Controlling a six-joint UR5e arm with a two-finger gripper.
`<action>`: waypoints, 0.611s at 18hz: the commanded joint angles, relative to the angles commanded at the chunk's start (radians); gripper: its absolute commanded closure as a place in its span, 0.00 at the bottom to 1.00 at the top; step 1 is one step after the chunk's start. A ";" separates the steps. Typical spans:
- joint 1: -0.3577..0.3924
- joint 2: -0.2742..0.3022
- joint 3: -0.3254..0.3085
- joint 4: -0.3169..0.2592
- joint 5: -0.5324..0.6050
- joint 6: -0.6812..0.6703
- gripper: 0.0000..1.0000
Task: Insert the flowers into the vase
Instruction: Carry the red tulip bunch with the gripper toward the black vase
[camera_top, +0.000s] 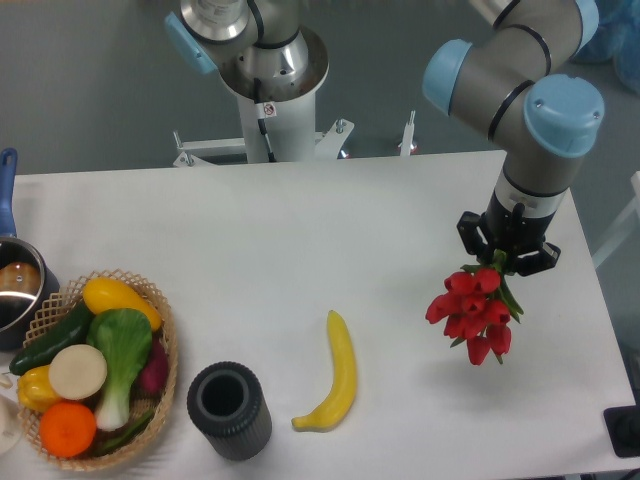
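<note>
Single fixed view from above the table (330, 220). The gripper (503, 262) hangs over the right side of the table, fingers clamped on the stem end of the flowers (472, 310); the stems themselves are mostly hidden inside the dark jaws, only a bit of green showing beside them. The red tulip heads hang below the gripper, tipped toward the lower left, and a soft shadow on the tabletop beneath suggests the bunch is held clear of the surface. The vase (229, 410), dark grey and ribbed, stands upright near the front edge, well apart from the flowers and to their left, its round mouth open and unobstructed. A yellow banana (337, 377) lies between the two, just right of the vase. A wicker basket (165, 345) of vegetables and fruit sits just left of the vase, and part of a pot with a blue handle (8, 170) shows at the far left edge. Judgement: the grasp is done and the carry is in hand; insertion has not begun. The next move calls for travelling left across the banana at enough height, then turning the bunch so the stems lead downward over the mouth. The blooms look wider than the opening, so alignment must be by the stems, not the heads.
</note>
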 joint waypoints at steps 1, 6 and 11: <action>0.000 0.000 -0.002 0.000 0.000 0.002 1.00; -0.015 0.003 0.003 0.002 -0.009 0.002 1.00; -0.078 0.003 0.005 0.029 -0.052 -0.127 1.00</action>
